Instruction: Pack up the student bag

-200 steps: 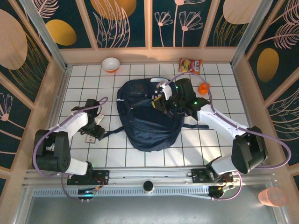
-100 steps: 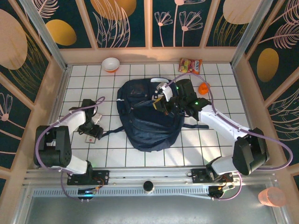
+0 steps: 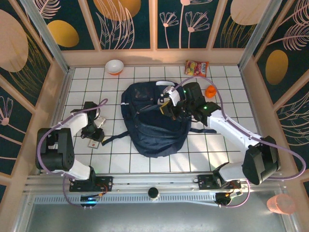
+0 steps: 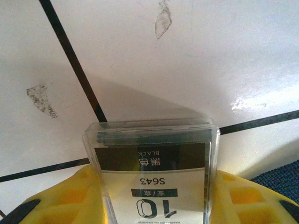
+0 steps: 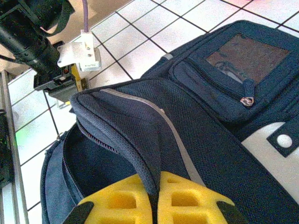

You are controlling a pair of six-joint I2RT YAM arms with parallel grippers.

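Clear plastic box, labelled BLACK, is held clamped between the yellow pads of the left gripper, over white tiles. The student bag lies to its right, mid-table, long axis near-to-far. Its flap edge is pinched up by the right gripper. The dark gap beneath is shown by the right wrist view and is not resolved from above.

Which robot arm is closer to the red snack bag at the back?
Right. The right end effector pinches a flap of the student bag, just short of the snack bag. The left end effector holds a clear box far across the bag.
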